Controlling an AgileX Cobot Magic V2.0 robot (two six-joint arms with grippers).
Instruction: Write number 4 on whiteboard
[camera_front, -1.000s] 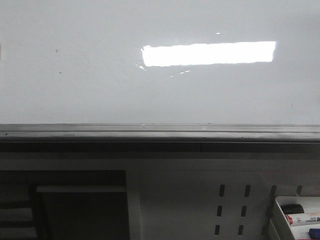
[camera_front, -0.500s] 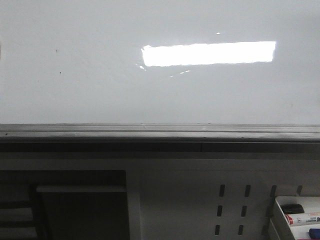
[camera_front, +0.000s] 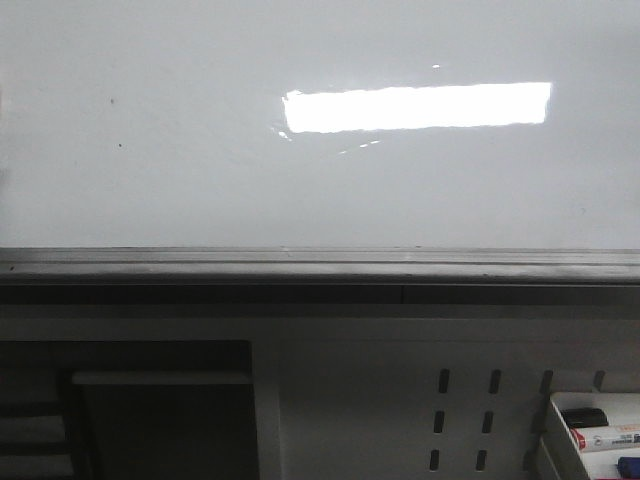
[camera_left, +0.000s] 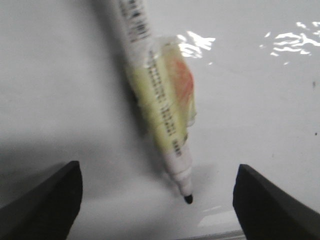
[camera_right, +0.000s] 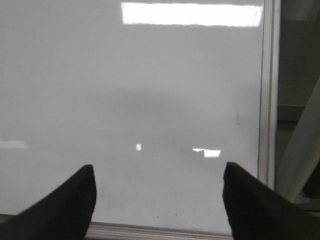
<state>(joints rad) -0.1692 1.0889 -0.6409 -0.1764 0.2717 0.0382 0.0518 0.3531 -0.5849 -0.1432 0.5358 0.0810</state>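
Glossy whiteboard (camera_front: 200, 180) bears no 4. The left gripper (camera_left: 157, 200) is spread wide, a marker (camera_left: 160, 110) between its fingers; the right gripper (camera_right: 160, 200) gapes wide, holding nothing.

marker print: the white marker pen (camera_left: 159, 107) with its yellowish taped wrap is blurred, lettering unreadable; its upper end is cut off at 12 o'clock.
tray: the white tray of markers (camera_front: 596, 432) is cropped at 4 o'clock.
left hand: dark fingertips (camera_left: 47, 202) only partly in frame.

Bare whiteboard (camera_front: 200, 190) (glossy, one bright reflection) above its grey rail (camera_front: 320, 266).
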